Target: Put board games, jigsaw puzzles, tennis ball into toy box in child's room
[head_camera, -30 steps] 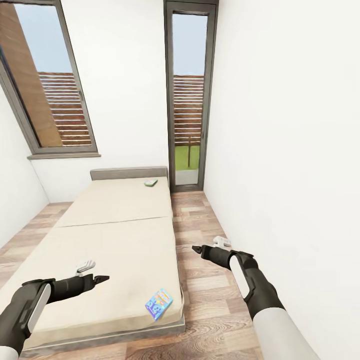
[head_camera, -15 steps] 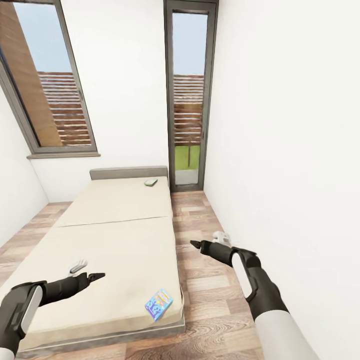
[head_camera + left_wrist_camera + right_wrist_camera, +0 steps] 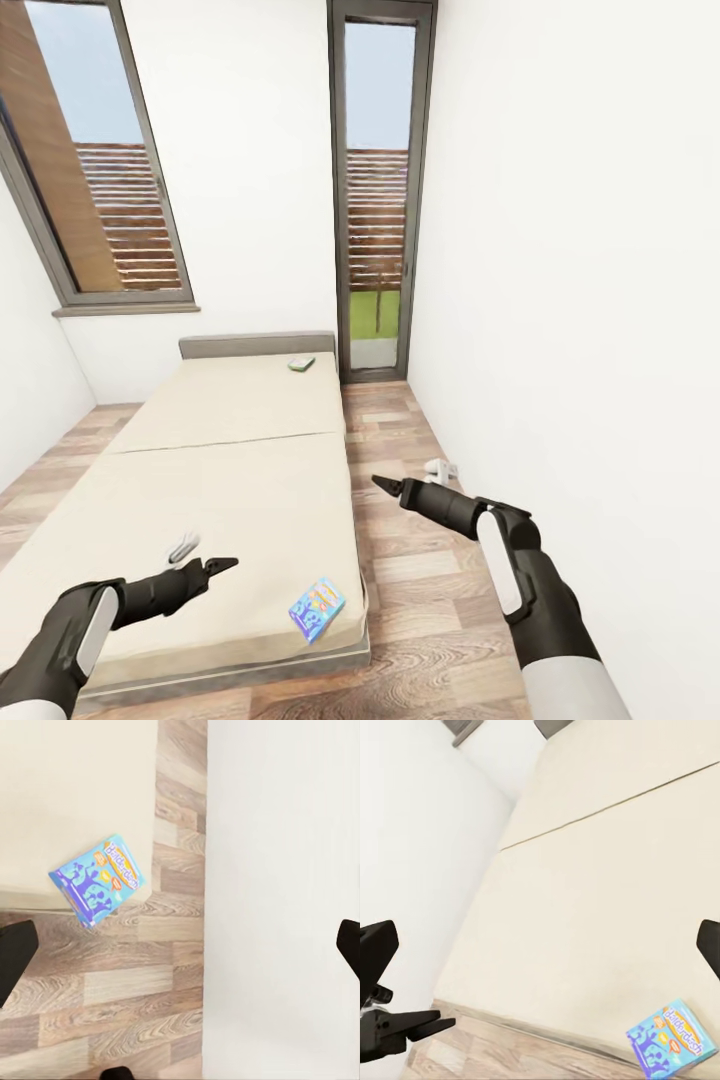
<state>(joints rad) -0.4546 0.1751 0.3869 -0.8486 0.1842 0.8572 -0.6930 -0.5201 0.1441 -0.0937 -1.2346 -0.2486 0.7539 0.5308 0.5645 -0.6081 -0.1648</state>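
One blue board game lies at the bed's near corner, nearer your left gripper; both jaws wide, empty.

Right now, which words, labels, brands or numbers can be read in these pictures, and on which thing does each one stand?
Blue board game at the near corner of the bed: an orange printed title across its lid, "Balderdash".
White-and-green board game near the headboard: too small to read.
No other text shows on the walls, windows or floor.
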